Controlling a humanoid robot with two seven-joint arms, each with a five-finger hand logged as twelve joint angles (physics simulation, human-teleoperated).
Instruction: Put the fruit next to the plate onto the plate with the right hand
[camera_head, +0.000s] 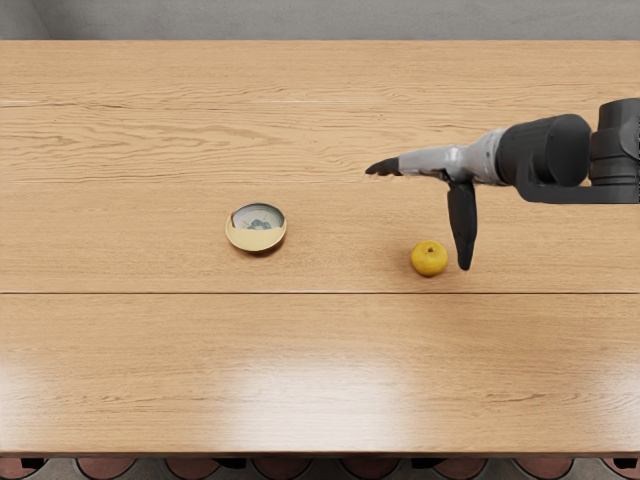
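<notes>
We saw the right hand (438, 164) with fingers spread out loose, holding nothing. One dark finger (463, 228) pointed down just to the right of the yellow fruit (429, 258). The fruit sat on the table (320, 380), well right of the plate (256, 227), with a wide stretch of wood between them and every edge far off.

Wide wooden plank table (320, 380), grey wall (320, 18) behind, reddish floor (280, 468) below, soft glare near front
</notes>
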